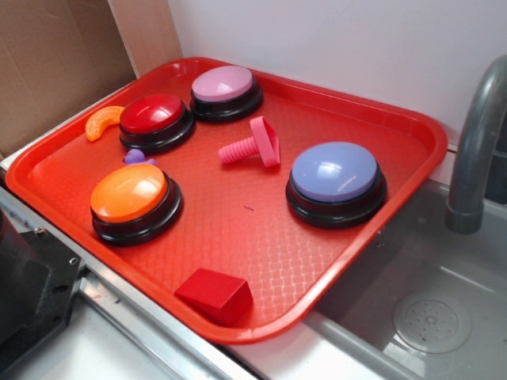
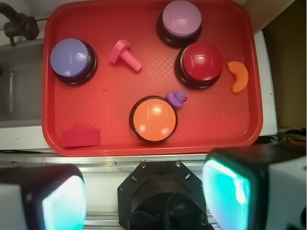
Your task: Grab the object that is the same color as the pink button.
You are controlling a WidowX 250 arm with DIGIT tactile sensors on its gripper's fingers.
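Exterior: oblique, near, tray (image 1: 412, 131) corner-on; wrist: straight down from high; both share tray

Plastic nearly everywhere we look — glossy domes on a textured tray.

We see the red tray (image 1: 380, 206) as moulded plastic with a fine waffle-grain floor and smooth rim; the pink button (image 1: 224, 84), like the other domes, is shiny plastic catching highlights on a glossy black base. The pink bolt (image 1: 252, 146) looks smooth, ribbed plastic — the red wedge block (image 1: 215, 294) matt. The sink (image 1: 444, 317) appears dull grey.
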